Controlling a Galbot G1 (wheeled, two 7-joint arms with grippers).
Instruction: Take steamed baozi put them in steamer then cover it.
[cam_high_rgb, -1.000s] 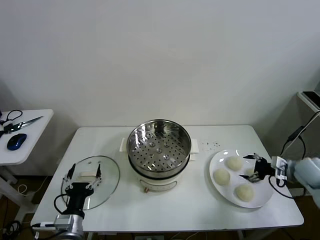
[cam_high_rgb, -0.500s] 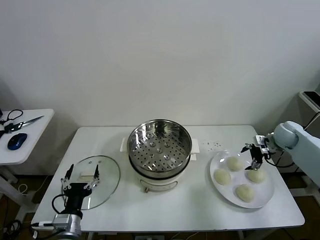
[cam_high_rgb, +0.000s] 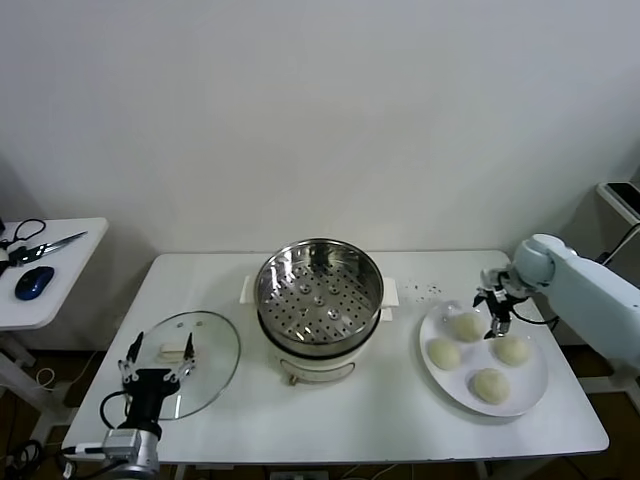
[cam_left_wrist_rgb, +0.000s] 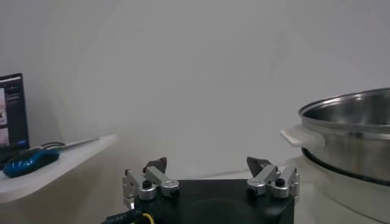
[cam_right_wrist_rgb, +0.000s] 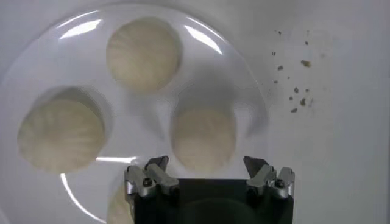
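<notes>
Overhead, we hang our right claw (cam_high_rgb: 497, 306) wide open and empty above a cream-white dough bun (cam_right_wrist_rgb: 203, 139) on the white plate (cam_high_rgb: 532, 395); an off-centre descent could squash it.

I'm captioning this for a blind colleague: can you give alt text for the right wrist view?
The open right pincer hangs over a white plate, centred above one of the steamed baozi, not touching it. Two more buns lie beyond on the plate, and dark crumbs dot the table beside it.

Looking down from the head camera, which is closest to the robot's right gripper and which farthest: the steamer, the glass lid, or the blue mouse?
From the right gripper:
1. Steamer, mid-table, to its left.
2. Glass lid, near the table's left edge.
3. Blue mouse, on the side table, far left.
</notes>
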